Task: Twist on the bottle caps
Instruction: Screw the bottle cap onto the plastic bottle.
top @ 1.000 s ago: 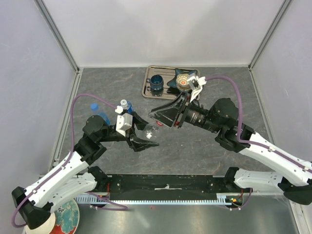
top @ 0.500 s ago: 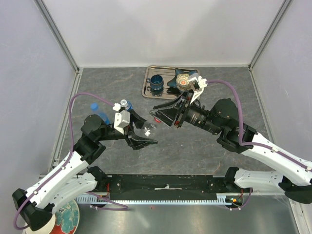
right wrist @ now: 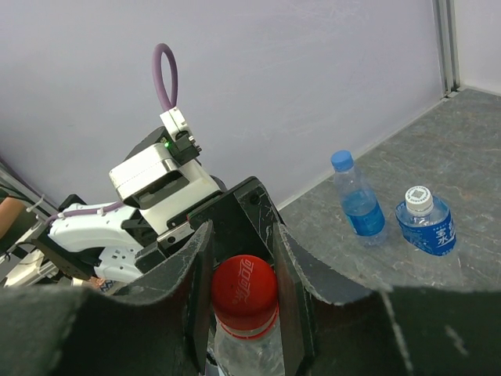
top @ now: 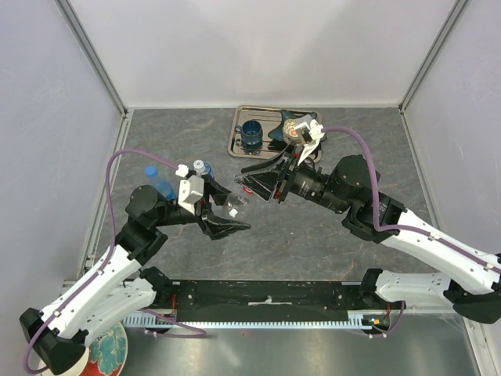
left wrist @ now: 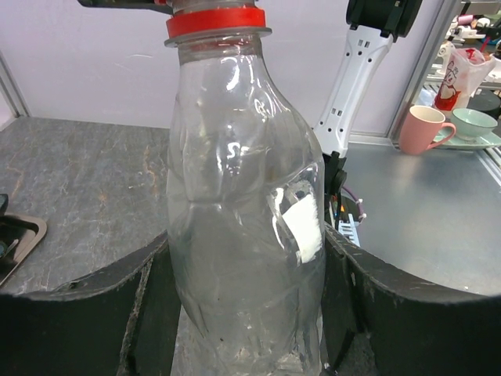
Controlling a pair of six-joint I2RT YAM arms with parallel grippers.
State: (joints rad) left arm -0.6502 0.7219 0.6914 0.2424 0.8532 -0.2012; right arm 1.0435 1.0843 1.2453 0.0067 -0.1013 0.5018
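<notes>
I have the left end effector (top: 227,210) clasped around the body of the clear bottle (left wrist: 235,196), over the middle of the table, so the bottle cannot spin when the cap is turned. The right end effector (top: 254,186) is clenched on the red cap (right wrist: 243,288) sitting on the neck, lined up with the bottle for twisting. Whether the threads have caught, I cannot tell. The blue-capped bottle (right wrist: 356,200) and the white-capped bottle (right wrist: 423,219) stand aside, toward the table's left edge.

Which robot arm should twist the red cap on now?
Right. The right pincer is shut on the red cap sitting on the clear bottle neck, so it probably only needs to turn. The left pincer grips the bottle's body, steadying it.
</notes>
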